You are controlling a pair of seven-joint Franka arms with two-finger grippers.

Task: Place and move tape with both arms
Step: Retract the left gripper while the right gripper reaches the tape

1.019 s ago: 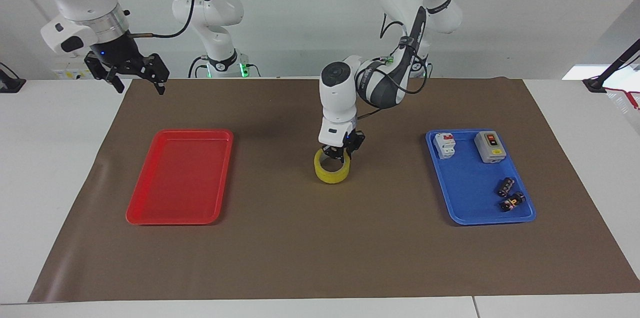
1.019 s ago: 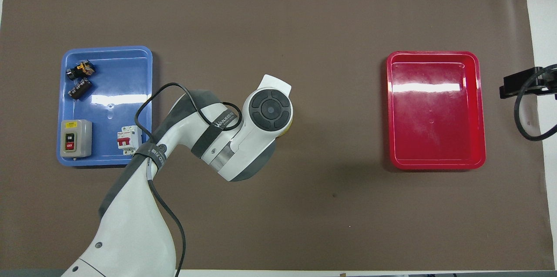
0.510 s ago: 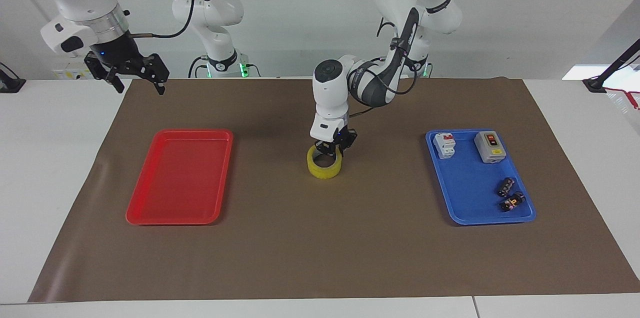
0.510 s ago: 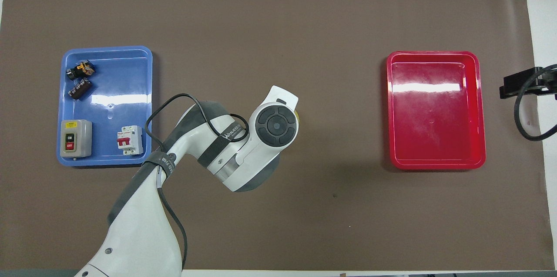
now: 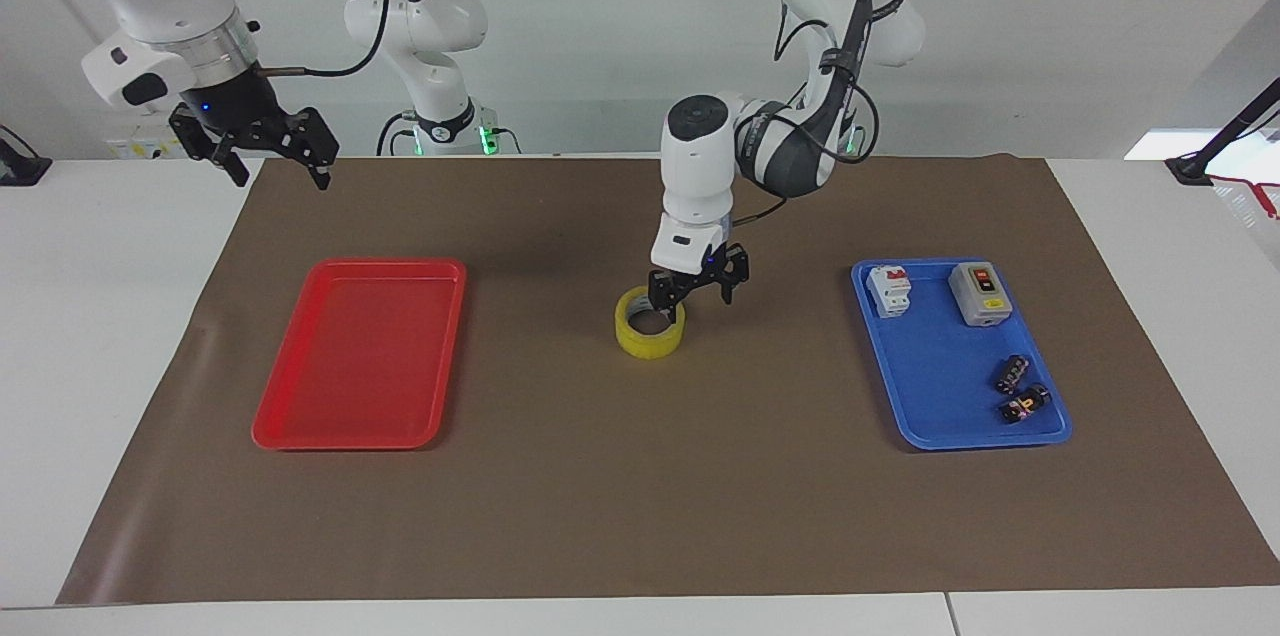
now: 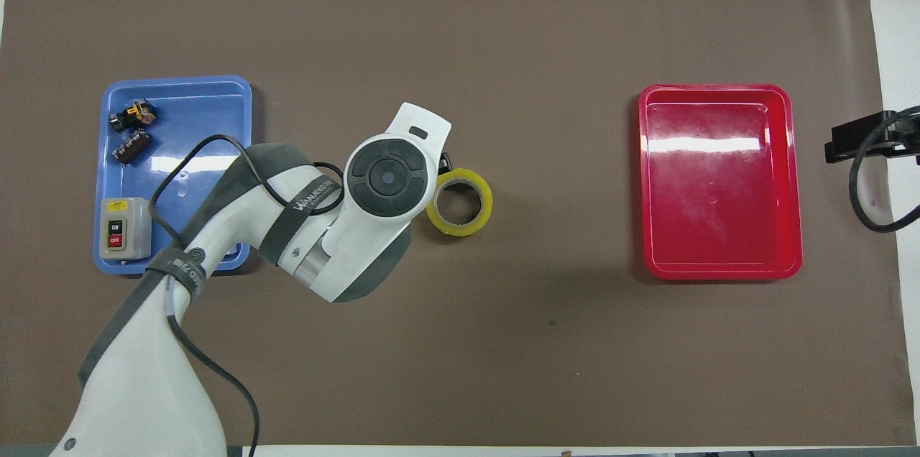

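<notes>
Your glossy yellow tape (image 5: 650, 328) ring lies flat on the brown paper mat (image 5: 640, 496), between red tray (image 5: 300, 416) and blue tray (image 5: 930, 431). Left tool (image 5: 699, 291) hangs spread above its edge; right tool (image 5: 270, 156) waits spread, aloft. Switch box (image 6: 125, 228) reads "ON/OFF".

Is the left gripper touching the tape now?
Cannot tell. In the facing view the left gripper is open at the tape's rim, one finger overlapping its edge. In the overhead view the wrist hides that spot.
</notes>
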